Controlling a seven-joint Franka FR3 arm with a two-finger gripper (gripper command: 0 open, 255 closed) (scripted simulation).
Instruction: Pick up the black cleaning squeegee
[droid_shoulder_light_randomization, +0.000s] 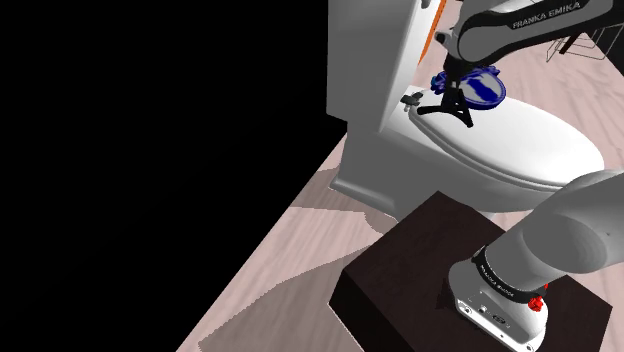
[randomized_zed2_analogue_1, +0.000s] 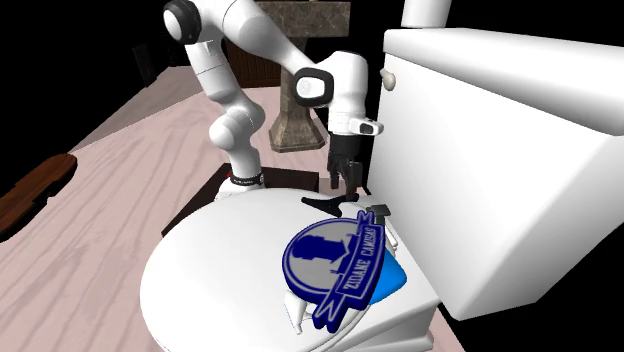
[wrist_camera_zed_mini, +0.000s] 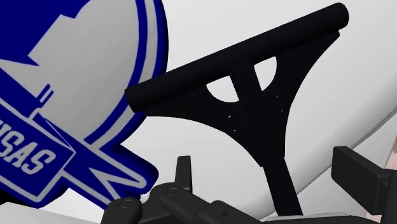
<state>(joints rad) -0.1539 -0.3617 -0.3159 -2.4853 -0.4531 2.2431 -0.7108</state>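
Squeegee (wrist_camera_zed_mini: 253, 95): black, T-shaped, lying flat on the white toilet lid (wrist_camera_zed_mini: 356, 83) directly under the gripper (wrist_camera_zed_mini: 266, 159). Its handle runs back between the fingers and its cross bar lies ahead of them.
Gripper: fingers spread wide, one on each side of the handle, neither touching it. It holds nothing.
Build: a thin straight shaft flares into two arched struts that meet a round bar. It looks like one rigid piece that should not bend when squeezed.
Weight: probably light, because it is slim and open between the struts. A modest squeeze should hold it.
Surface: smooth and plain, so it may be slippery. The round bar could roll in the grip.
Where to hold: the shaft just behind the flare, closing across its narrow width. The flare would then act as a stop if it slides.
Risk: it lies low on the lid, so the fingertips must come almost down to the lid to get around the shaft.
Neighbour: a blue-and-white round badge (wrist_camera_zed_mini: 70, 83) lies to one side of the gripper, close to one end of the bar. Whether the two touch cannot be told.
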